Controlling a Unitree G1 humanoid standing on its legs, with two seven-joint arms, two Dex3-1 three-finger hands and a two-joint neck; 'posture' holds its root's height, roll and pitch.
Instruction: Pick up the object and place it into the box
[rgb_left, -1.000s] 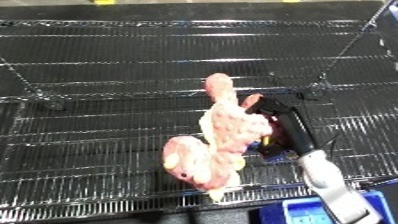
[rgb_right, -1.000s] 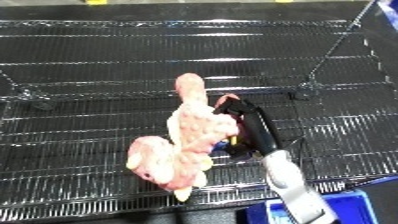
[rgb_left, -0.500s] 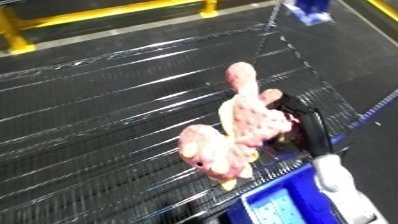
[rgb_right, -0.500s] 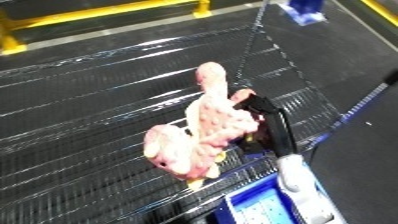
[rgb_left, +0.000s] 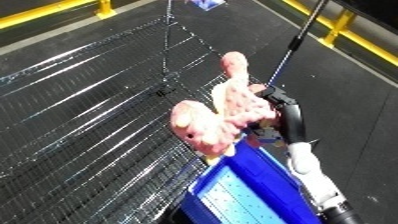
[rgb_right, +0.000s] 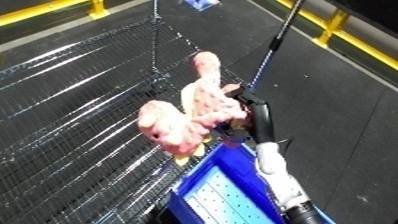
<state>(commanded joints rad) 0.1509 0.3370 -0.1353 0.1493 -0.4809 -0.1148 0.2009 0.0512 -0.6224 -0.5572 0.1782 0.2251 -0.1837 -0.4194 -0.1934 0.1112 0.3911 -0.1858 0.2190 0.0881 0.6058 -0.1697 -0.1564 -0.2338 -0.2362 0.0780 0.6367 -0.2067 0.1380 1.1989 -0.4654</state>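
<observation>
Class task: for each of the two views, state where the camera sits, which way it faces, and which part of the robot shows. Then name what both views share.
Left eye view: on the robot's head, looking down at the wire shelf and blue bin; the right forearm and right robot hand show.
Right eye view: beside it on the head, facing the same way; the same forearm shows.
Shared: the pink plush toy held in the right robot hand above the blue bin's edge.

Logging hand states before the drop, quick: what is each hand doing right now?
Right hand: shut on the pink plush toy, held above the blue bin.
Left hand: not in view.
</observation>
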